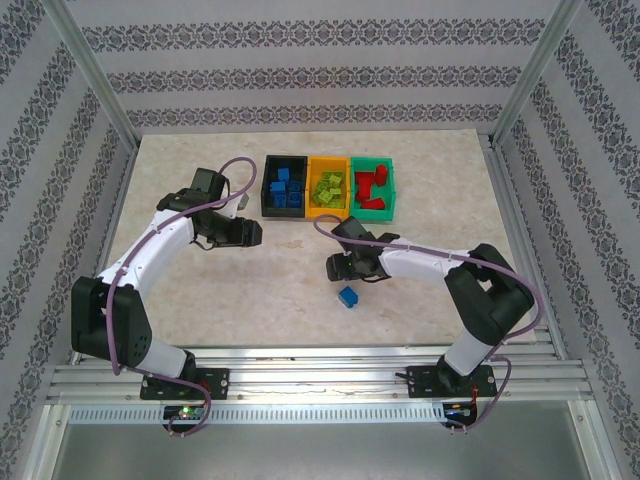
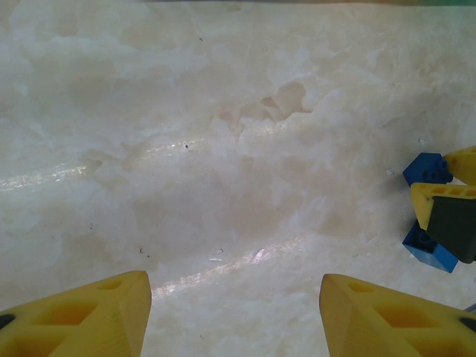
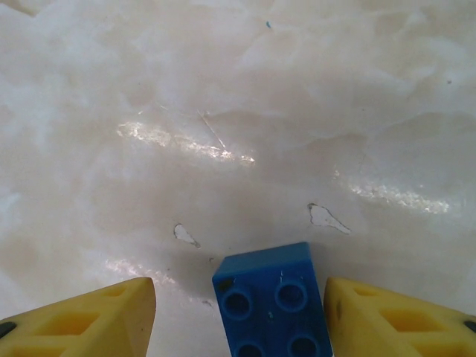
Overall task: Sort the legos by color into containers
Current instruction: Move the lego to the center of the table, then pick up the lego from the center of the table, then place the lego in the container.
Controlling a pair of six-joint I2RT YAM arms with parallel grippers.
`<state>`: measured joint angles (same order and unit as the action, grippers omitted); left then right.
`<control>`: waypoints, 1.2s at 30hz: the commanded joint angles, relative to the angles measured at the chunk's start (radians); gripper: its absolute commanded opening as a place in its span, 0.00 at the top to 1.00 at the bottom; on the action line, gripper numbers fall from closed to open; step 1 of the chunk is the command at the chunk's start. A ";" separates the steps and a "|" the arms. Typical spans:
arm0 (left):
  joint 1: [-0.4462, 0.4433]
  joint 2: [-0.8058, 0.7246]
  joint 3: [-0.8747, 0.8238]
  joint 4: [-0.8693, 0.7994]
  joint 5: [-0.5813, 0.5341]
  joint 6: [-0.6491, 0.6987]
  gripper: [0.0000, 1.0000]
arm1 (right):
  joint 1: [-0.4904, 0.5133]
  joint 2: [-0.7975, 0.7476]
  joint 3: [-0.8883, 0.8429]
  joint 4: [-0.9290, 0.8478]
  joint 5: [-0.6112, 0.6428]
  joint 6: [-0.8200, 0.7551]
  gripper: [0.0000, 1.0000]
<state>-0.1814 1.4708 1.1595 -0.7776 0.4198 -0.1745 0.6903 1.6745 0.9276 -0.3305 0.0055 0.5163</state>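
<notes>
Brick [image 3: 271, 305], blue, half out of frame inside spread right claw [image 3: 239, 288]; left claw [image 2: 234, 281] likewise spread.

Nothing readable here, honestly. The studs on the blue lego [image 3: 271, 301] are too blurry to show any logo. The containers [image 1: 328, 160] are too small in the top view to tell if they carry any label or number.
</notes>
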 commanded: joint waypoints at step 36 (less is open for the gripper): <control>0.019 0.007 -0.010 -0.031 -0.030 0.037 0.38 | -0.124 0.624 1.132 -0.101 -0.237 -0.057 0.60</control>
<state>-0.1810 1.4776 1.1576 -0.7776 0.4026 -0.1600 0.5869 2.2524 1.9629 -0.4099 -0.1814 0.4335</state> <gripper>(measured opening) 0.617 0.397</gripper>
